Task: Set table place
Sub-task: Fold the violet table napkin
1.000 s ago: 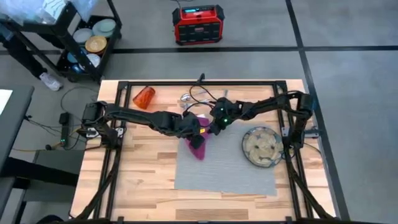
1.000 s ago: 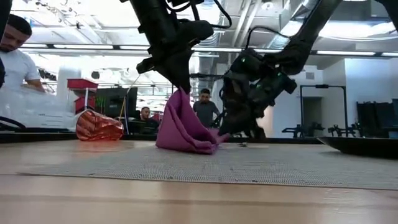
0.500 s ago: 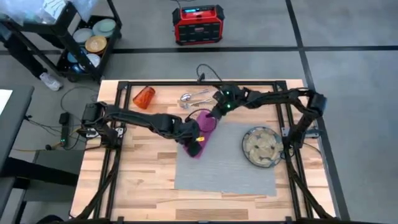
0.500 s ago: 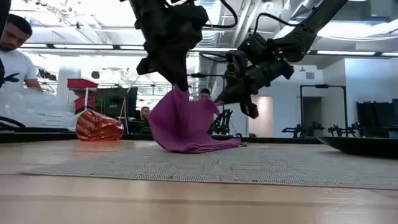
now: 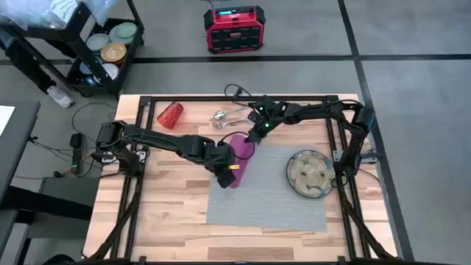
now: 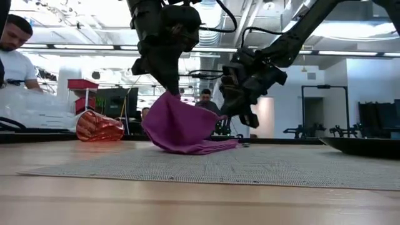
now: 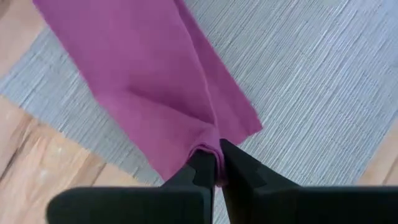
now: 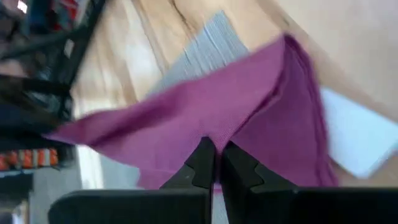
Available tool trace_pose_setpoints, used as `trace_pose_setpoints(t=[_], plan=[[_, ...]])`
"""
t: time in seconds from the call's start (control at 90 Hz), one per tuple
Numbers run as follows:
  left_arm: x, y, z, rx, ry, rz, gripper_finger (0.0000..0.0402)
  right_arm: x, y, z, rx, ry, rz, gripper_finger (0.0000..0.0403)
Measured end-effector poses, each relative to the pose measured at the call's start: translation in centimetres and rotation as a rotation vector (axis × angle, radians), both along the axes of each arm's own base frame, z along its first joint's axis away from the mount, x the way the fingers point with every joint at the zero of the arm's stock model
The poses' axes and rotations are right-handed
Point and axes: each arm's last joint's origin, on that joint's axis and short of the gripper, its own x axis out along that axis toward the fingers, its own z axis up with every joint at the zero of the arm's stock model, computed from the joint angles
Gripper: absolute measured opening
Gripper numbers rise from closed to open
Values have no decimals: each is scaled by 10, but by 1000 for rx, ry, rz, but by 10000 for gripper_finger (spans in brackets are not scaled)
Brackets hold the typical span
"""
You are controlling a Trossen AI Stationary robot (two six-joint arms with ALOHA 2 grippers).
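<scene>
The magenta napkin (image 5: 240,149) hangs between my two grippers over the far left corner of the grey placemat (image 5: 272,195). My left gripper (image 5: 229,174) is shut on its near end and my right gripper (image 5: 254,133) is shut on its far end. In the low view the napkin (image 6: 182,128) sags like a tent, its lower folds resting on the placemat (image 6: 250,165). The patterned plate (image 5: 309,174) sits on the mat's right edge. The orange cup (image 5: 170,115) lies on its side at the far left, with the silver cutlery (image 5: 229,115) near the far rail. My left gripper pinches a bunched fold of the napkin (image 7: 210,144) between its two fingertips, coming from above and pointing down. The cloth hangs below the fingers with its lower part on the placemat. My right gripper pinches the napkin's far edge (image 8: 214,138) between its fingertips, slanting down from the far right. The cloth spreads away from it, raised off the table there.
The black rail frame (image 5: 243,98) edges the table. Bare wood (image 5: 169,199) lies left of the mat, and the near half of the mat is bare. Beyond the table stand a red box (image 5: 233,28) and a cart with dishes (image 5: 110,48); people show in the low view.
My right gripper has gone toward the table's far edge and up with the napkin's far edge. My left gripper has shifted slightly toward the near left. The napkin, bunched a second ago, has been spread out wider between the two grippers.
</scene>
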Motion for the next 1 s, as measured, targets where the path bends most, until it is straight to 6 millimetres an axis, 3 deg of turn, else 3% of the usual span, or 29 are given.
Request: trace_pose_setpoints(t=[0.122,0.411,0.533,0.622,0.722,1.0], plan=[[3,-2,-4,-42,-19,-45,0,-2,-3,0,-3,5,-3,0],[-9,-5,-39,-186,29,-72,0,-2,-3,0,-5,-3,3,0],[-10,-4,-40,-206,33,-88,0,-1,-3,1,-3,-13,2,0],[-14,-2,-30,-200,27,-87,0,1,-5,4,8,-40,-4,0],[-19,3,-2,-140,-62,-63,0,8,-8,14,-3,-83,-3,0],[-60,21,46,40,-123,103,0,23,-20,47,-46,-188,5,0]])
